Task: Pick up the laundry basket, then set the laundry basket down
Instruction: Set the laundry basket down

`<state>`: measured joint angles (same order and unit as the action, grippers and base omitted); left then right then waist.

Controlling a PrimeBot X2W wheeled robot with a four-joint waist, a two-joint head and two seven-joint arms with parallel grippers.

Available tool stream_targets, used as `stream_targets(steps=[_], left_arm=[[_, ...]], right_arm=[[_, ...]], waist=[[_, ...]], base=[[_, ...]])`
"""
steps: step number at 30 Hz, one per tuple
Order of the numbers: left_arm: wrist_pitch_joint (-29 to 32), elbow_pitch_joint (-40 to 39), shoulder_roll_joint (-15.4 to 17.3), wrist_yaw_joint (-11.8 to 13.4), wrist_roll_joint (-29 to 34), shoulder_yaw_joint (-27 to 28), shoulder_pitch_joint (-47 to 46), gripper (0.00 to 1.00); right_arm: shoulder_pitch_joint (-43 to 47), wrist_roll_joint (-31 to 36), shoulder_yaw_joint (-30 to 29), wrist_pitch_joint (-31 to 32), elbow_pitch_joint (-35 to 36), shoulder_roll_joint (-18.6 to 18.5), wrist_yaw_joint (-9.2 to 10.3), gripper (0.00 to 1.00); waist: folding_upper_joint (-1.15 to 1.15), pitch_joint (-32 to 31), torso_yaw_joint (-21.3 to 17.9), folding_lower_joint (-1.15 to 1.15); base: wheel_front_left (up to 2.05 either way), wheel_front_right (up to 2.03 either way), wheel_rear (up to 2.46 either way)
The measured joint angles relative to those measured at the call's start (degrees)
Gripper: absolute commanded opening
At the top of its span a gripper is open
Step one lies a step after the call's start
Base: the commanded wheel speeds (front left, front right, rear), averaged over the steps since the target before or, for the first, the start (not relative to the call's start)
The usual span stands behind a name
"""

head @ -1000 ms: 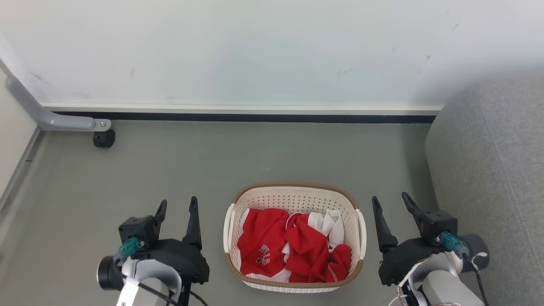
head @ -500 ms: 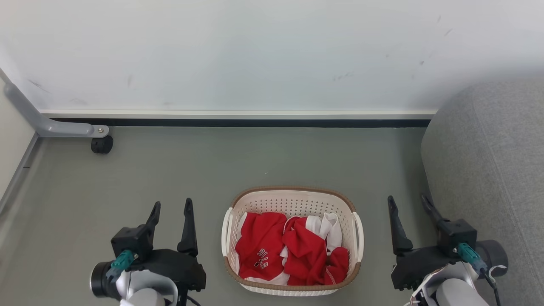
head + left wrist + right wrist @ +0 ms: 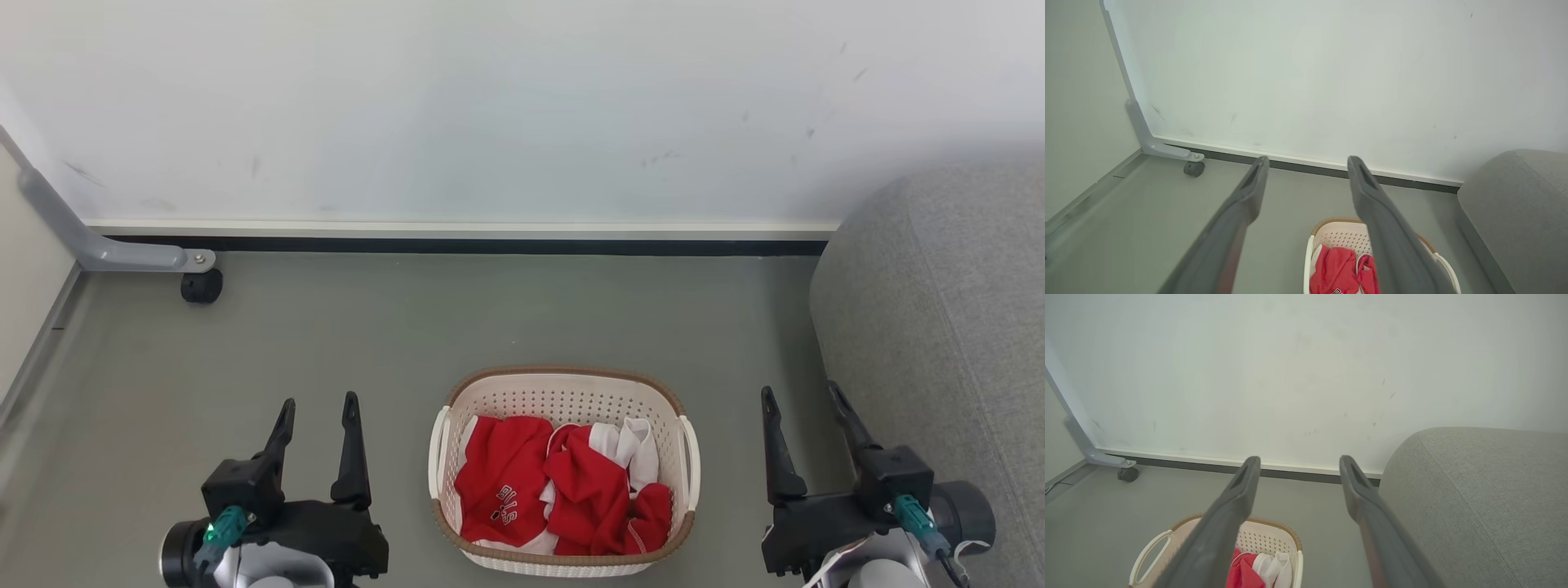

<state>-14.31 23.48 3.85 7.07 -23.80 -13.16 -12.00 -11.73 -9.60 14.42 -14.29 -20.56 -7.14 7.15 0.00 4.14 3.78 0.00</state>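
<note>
Basket: the cream-white perforated plastic laundry basket [image 3: 563, 395], rounded-rectangular with a brown woven-look rim, stands upright on the grey-green floor [image 3: 408, 327]. It is low in the middle of the head view, between the two pincers and touched by neither.
Handles: one white side handle [image 3: 438, 445] on each side of the basket, both free.
Contents: crumpled red and white clothes [image 3: 502, 482] lie inside; one red piece carries white lettering.
Left pincer: the left pincer [image 3: 319, 399] is released, its two long dark fingers spread with nothing between them. It points toward the wall, near the basket's left side but apart from it.
Right pincer: the right pincer [image 3: 800, 389] is likewise released and empty, between the basket and the grey fabric sofa [image 3: 939, 310], clear of both.
Wrist views: each looks past its own spread fingers at the wall, with the basket low in the frame.
Surroundings: a plain white wall [image 3: 490, 106] with a dark strip at its foot; a grey metal leg [image 3: 122, 255] on a black castor [image 3: 201, 287] at the far left.
</note>
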Motion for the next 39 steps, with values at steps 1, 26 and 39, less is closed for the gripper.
stream_targets(steps=[1, 26, 39], left_arm=[[0.0, -0.42, 0.0, 0.01, 0.3, 0.16, 0.28, 1.0], [0.0, -7.08, -0.54, 0.05, 3.58, 2.47, 5.66, 1.0], [0.0, -9.03, -0.57, 0.05, 6.3, 2.87, 7.7, 1.0]], right_arm=[[0.26, 0.25, -0.22, 0.0, 0.47, 0.26, 0.0, 1.0], [7.88, 6.62, -5.41, 0.0, 9.32, 2.59, 0.0, 1.0], [10.35, 8.21, -6.98, 0.48, 11.98, 3.33, 0.0, 1.0]], waist=[[0.0, -0.04, 0.03, 0.0], [0.0, -0.44, 0.36, 0.0], [0.0, -1.06, 0.61, 0.0]], base=[[0.0, 0.0, 0.0], [0.0, 0.0, 0.0], [0.0, 0.0, 0.0]])
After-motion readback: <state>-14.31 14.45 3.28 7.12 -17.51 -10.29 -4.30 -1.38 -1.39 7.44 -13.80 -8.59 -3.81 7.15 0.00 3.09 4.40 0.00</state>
